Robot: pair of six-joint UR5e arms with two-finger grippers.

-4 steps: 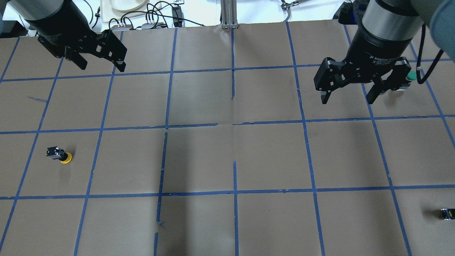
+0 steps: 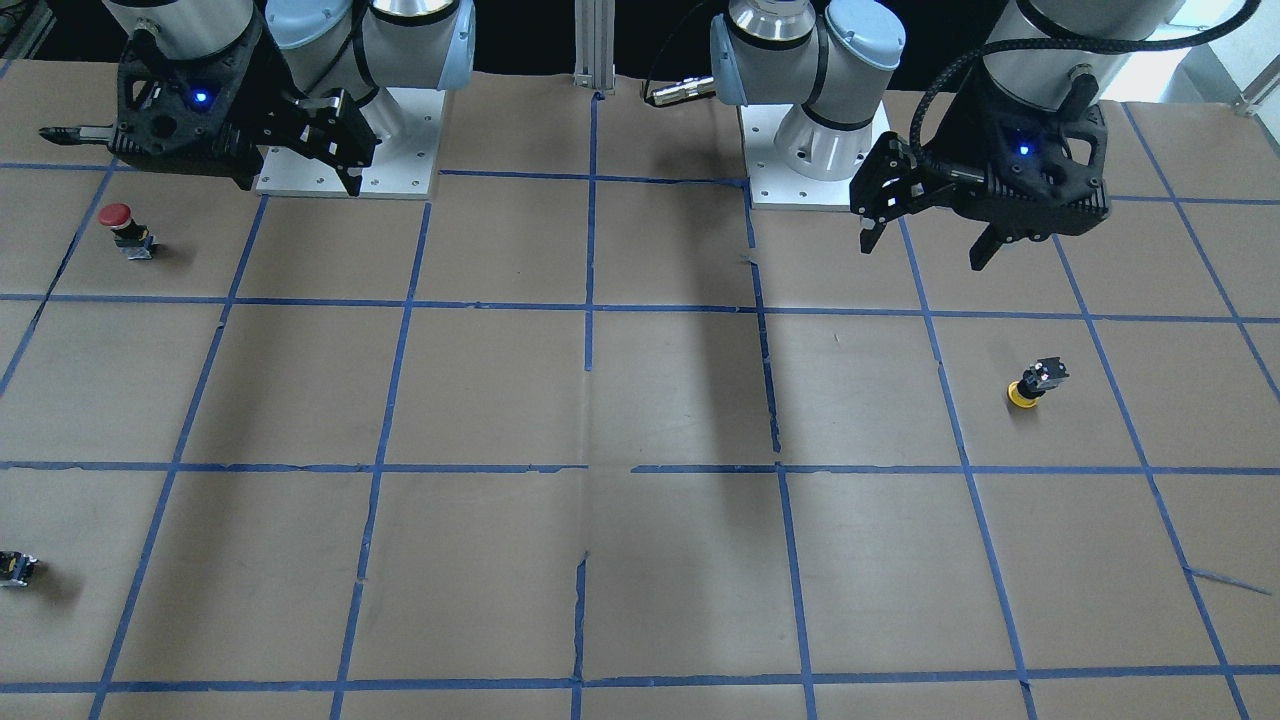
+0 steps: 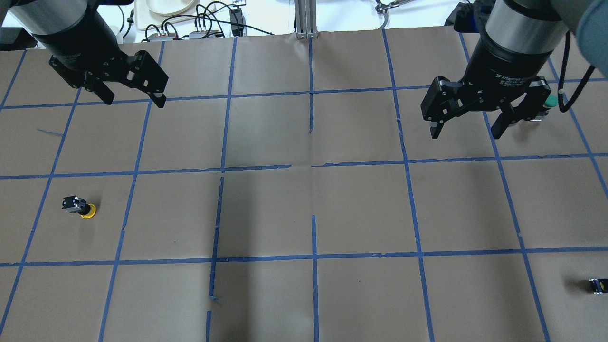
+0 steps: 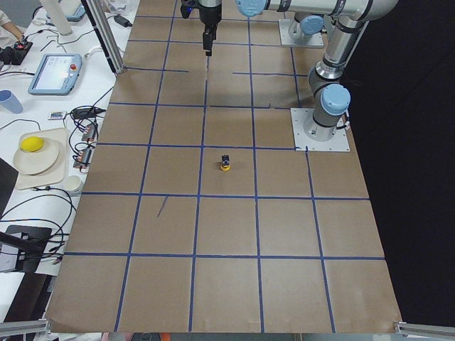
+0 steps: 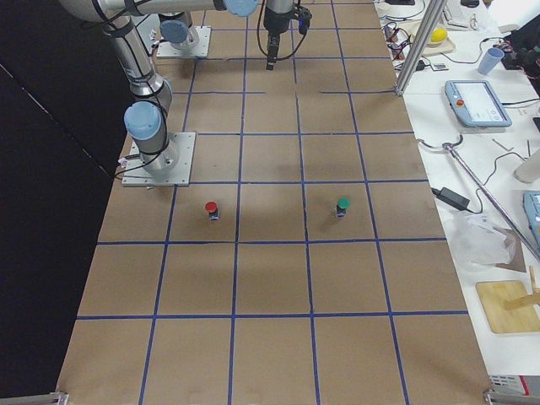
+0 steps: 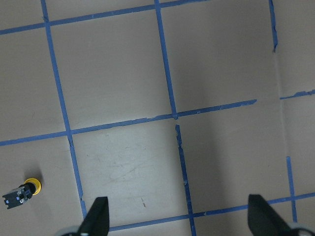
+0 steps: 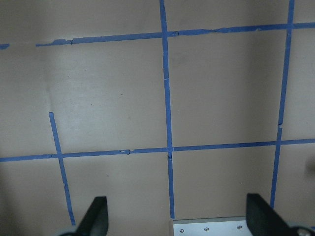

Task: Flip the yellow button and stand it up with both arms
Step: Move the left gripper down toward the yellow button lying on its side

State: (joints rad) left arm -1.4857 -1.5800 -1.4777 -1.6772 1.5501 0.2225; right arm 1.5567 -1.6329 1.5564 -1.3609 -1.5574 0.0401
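Table point(image 3: 361, 209): one yellow button point(image 3: 78, 207), left end effector point(image 3: 135, 100), right end effector point(image 3: 465, 134)

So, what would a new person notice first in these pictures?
Most striking are the two black hands, the left hand and the right hand, both open and hanging above the brown, blue-taped table. Next comes the small yellow button, alone in a square on the robot's left side.
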